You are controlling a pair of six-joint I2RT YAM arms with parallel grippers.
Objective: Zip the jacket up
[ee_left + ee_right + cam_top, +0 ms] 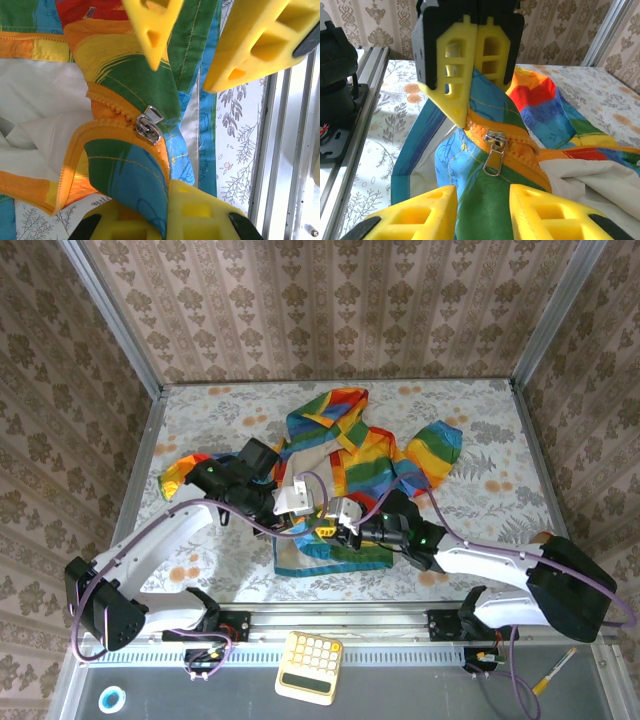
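The jacket [345, 455], rainbow-striped with a pale lining, lies spread open in the middle of the table. Its orange zipper's silver slider [495, 139] sits low near the hem, and the pull tab [492, 162] hangs loose. My left gripper [167, 187] is shut on the blue-green hem fabric right below the slider [149, 127]. It appears in the right wrist view as the left gripper [467, 117] pinching the zipper's bottom end. My right gripper [482, 192] is open just short of the pull tab, over green fabric, with nothing between its fingers. The right gripper [185, 72] also hangs over the zipper in the left wrist view.
The floral table cloth [220, 570] ends at a metal rail [330, 618] by the arm bases. A yellow calculator [310, 668], a blue tape roll [110, 699] and a pen [553, 670] lie on the near ledge. Patterned walls enclose the table.
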